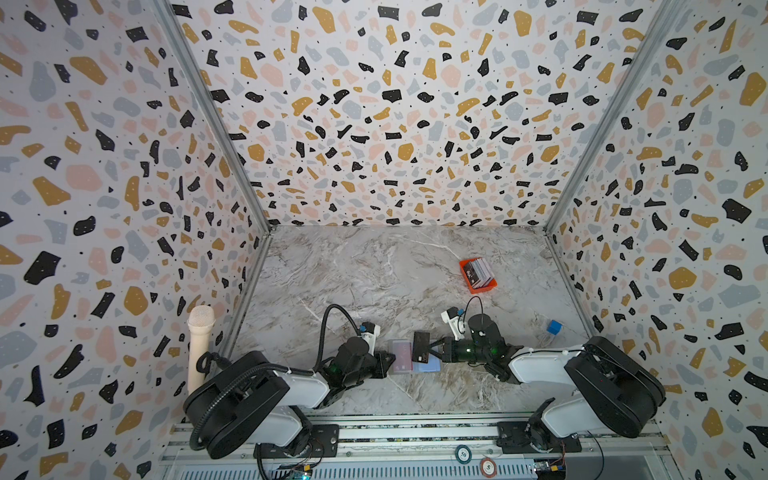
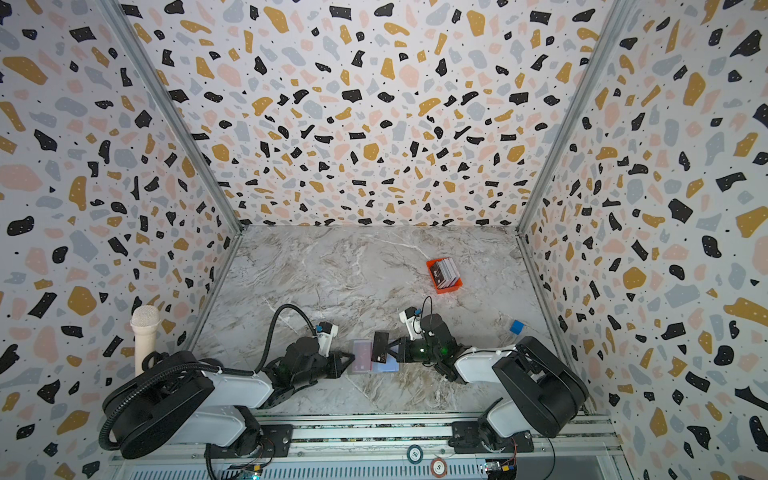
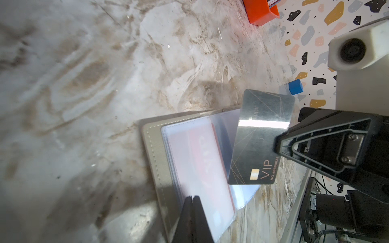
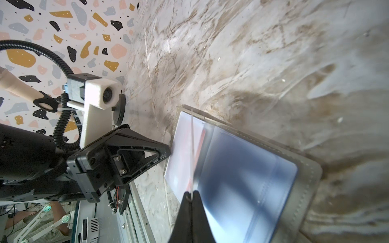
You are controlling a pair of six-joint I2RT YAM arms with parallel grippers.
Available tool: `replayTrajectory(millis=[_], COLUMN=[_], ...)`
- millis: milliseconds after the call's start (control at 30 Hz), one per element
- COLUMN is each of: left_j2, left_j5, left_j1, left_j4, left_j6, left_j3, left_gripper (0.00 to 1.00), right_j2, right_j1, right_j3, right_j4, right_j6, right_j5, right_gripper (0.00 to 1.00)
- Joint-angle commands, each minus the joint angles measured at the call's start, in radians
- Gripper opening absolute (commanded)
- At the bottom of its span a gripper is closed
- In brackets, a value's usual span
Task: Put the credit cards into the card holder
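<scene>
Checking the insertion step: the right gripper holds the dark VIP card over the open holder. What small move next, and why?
Probably lower the right gripper so the free edge of the dark VIP card meets the mouth of the left sleeve. The card hangs tilted above the open card holder, in no pocket yet; the red card is already in the sleeve where the shut left gripper rests.
</scene>
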Motion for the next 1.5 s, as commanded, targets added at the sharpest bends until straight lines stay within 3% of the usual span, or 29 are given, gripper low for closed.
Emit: replayTrajectory(millis=[0, 600, 1467], left_j2=[0.003, -0.005, -0.015], left_j5=[-0.005, 0.007, -0.001], left_j1=[-0.005, -0.013, -0.012], left_j4=[0.044, 0.027, 0.01], left_j6=[0.0, -0.02, -0.018], left_j3=[-0.015, -0.037, -0.031], left_gripper=[0.0, 0.0, 0.0], right_j2=[0.009, 0.069, 0.172], right_j1=[0.005, 0.031, 0.049], right_j3=[0.003, -0.014, 0.06], right_j4=[0.017, 0.049, -0.072], right_j6=[0.015, 0.121, 0.093], right_j5=[0.014, -0.036, -0.096], right_gripper=[0.0, 0.0, 0.0])
